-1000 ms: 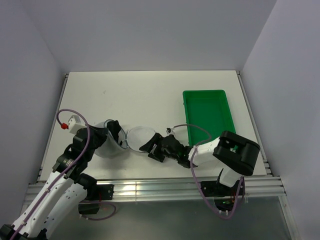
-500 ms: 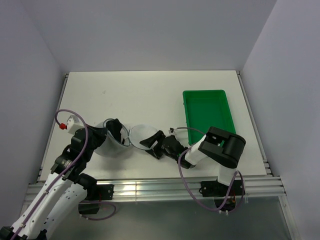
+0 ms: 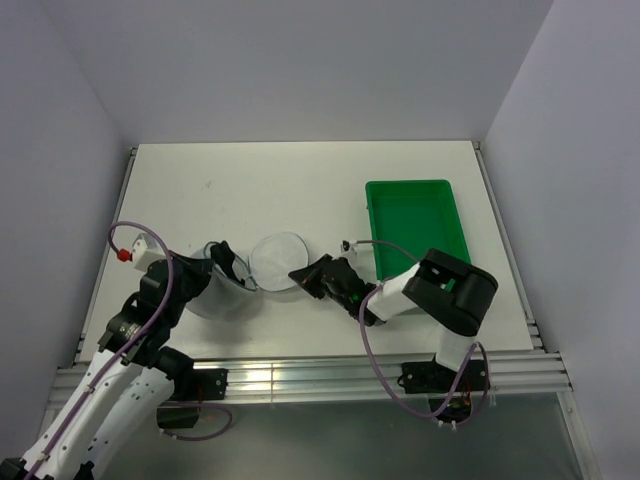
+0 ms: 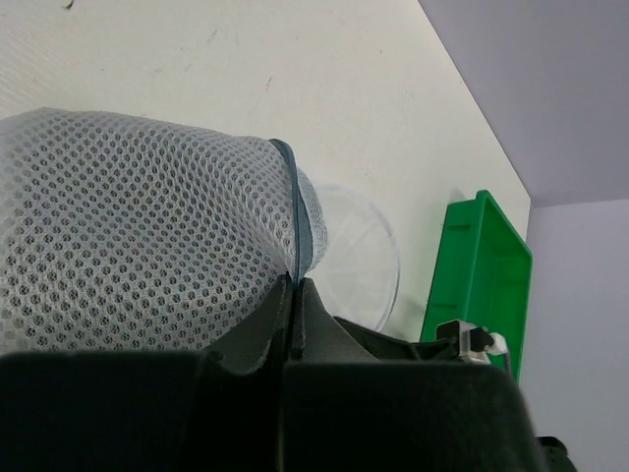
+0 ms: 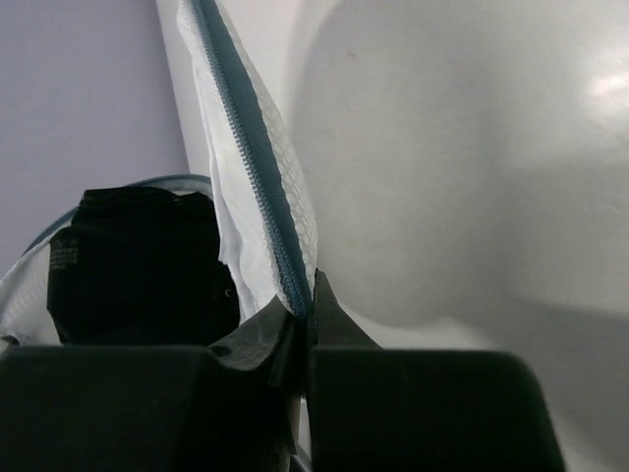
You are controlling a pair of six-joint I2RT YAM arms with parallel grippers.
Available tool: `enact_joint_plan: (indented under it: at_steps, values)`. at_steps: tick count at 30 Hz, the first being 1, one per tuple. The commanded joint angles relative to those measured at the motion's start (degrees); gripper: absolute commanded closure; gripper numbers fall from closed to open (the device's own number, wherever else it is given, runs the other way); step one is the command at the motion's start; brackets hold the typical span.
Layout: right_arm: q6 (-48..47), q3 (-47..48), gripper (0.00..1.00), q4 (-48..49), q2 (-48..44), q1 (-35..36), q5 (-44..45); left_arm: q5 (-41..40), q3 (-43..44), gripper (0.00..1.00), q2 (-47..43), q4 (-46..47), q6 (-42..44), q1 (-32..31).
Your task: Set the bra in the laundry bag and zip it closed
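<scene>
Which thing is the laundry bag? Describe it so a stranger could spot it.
On the white table, find the green tray and look left along the near edge. The laundry bag stands there at a tilt: a soft white mesh cylinder with a round see-through lid folded open, nothing like the rigid tray.

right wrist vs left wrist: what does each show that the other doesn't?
Right wrist only: a black mass in the bag's mouth, probably the black fabric bra. Left wrist only: the green rectangular plastic tray and the bag's round lid face-on. Both: the white mesh laundry bag, zipper edge pinched in the shut left gripper or right gripper.
</scene>
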Motion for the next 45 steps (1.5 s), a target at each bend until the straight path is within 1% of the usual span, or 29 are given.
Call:
enact_joint_plan:
  at_steps: [1,7,8,9,12,15,16,18,19,20,21,22,23,25,26,28,29,31,32,33,34,37,39,40,41,42,43,44,45]
  values:
    - [-7.82,4.84,1.00,-6.44,-6.05,-0.10,5.51,1.08,2.45,1.00,-0.83,0.61,0.94,-0.15]
    - [-19.95,10.03,1.00,-19.61,-16.51,0.87,13.59,2.66,2.01,1.00,-0.40,2.28,2.53,-0.15]
    - [-21.97,10.82,1.00,-23.90,-19.48,1.04,15.17,2.84,2.01,1.00,-0.22,2.72,2.70,-0.06]
    - [-25.38,12.65,1.00,-26.47,-20.90,2.00,19.02,3.10,2.09,1.00,0.48,3.68,3.31,-0.15]
    - [-31.98,15.38,1.00,-34.47,-26.61,3.76,23.79,4.16,1.66,1.00,2.32,6.84,4.28,-0.15]
    - [-37.35,16.80,1.00,-41.85,-32.24,5.87,31.52,4.95,1.13,1.00,5.83,10.01,5.33,-0.15]
    - [-38.07,16.98,1.00,-44.05,-33.56,7.36,35.28,5.04,1.04,1.00,6.89,12.11,5.51,-0.15]
    - [-39.21,17.50,1.00,-50.81,-37.08,9.30,39.43,5.74,0.60,1.00,10.13,14.75,6.30,-0.15]
    - [-38.61,17.94,1.00,-54.14,-37.87,11.13,41.71,5.91,0.51,1.00,11.20,17.03,6.57,-0.15]
    - [-36.60,19.16,1.00,-61.23,-38.83,12.11,45.30,6.79,0.43,1.00,13.21,18.09,6.92,-0.15]
    - [-35.27,20.04,1.00,-64.86,-38.93,12.99,47.08,7.14,0.34,1.00,14.19,18.97,7.36,-0.15]
    - [-33.95,20.84,1.00,-71.86,-38.50,15.17,49.10,7.67,0.16,1.00,15.07,20.98,7.80,-0.15]
    - [-32.46,21.89,1.00,-75.76,-37.97,16.33,52.77,8.37,-0.01,1.00,15.86,21.79,8.15,-0.15]
    - [-26.84,26.10,1.00,-83.67,-35.61,18.26,55.96,10.21,-0.71,1.00,18.32,23.46,8.94,-0.24]
    - [-21.69,29.95,1.00,-92.24,-31.85,19.84,57.45,10.74,-0.89,1.00,19.81,25.21,9.20,-0.15]
    - [-14.47,34.62,1.00,-102.20,-26.92,21.34,61.23,12.50,-2.03,1.00,21.31,27.32,10.00,-0.15]
    - [-6.51,39.86,1.00,-112.61,-21.24,23.00,62.46,12.94,-2.38,1.00,22.27,29.59,10.35,-0.24]
    - [3.45,46.04,1.00,-124.69,-14.71,24.59,65.10,14.09,-3.61,1.00,22.63,30.84,10.53,-0.15]
    - [6.28,51.55,1.00,-131.80,-8.32,25.38,65.98,14.18,-3.97,1.00,22.46,30.93,10.70,-0.15]
    - [4.57,53.69,1.00,-131.87,-5.74,26.70,67.12,14.44,-4.93,1.00,22.20,33.20,11.14,-0.15]
    - [3.51,56.67,1.00,-131.87,-2.32,27.23,66.96,15.05,-5.63,1.00,22.11,33.57,11.32,-0.15]
    - [2.19,60.47,1.00,-131.87,2.44,28.73,67.21,16.72,-6.25,1.00,22.11,33.92,12.11,-0.15]
    - [0.95,63.73,0.89,-131.87,3.86,29.52,67.22,17.60,-7.22,1.00,21.67,34.62,12.28,-0.15]
    - [0.25,64.52,0.87,-130.57,4.31,29.70,67.31,17.78,-7.48,1.00,21.49,34.89,12.28,-0.15]
    - [-3.23,65.40,0.80,-129.08,4.31,29.87,67.22,18.22,-7.92,1.00,21.14,35.15,12.28,-0.15]
    - [-5.79,65.40,0.76,-127.15,3.88,29.87,66.96,18.05,-7.84,1.00,21.14,35.07,12.46,-0.15]
    - [-8.17,65.14,0.72,-122.43,2.48,29.87,66.35,18.04,-7.75,1.00,20.97,34.72,12.55,-0.15]
    - [-13.15,63.92,0.61,-119.51,1.42,29.87,65.91,18.31,-7.58,1.00,20.79,34.63,12.72,-0.15]
    - [-16.94,62.78,0.54,-116.00,0.02,29.87,65.21,18.22,-7.57,1.00,20.70,34.37,12.81,-0.15]
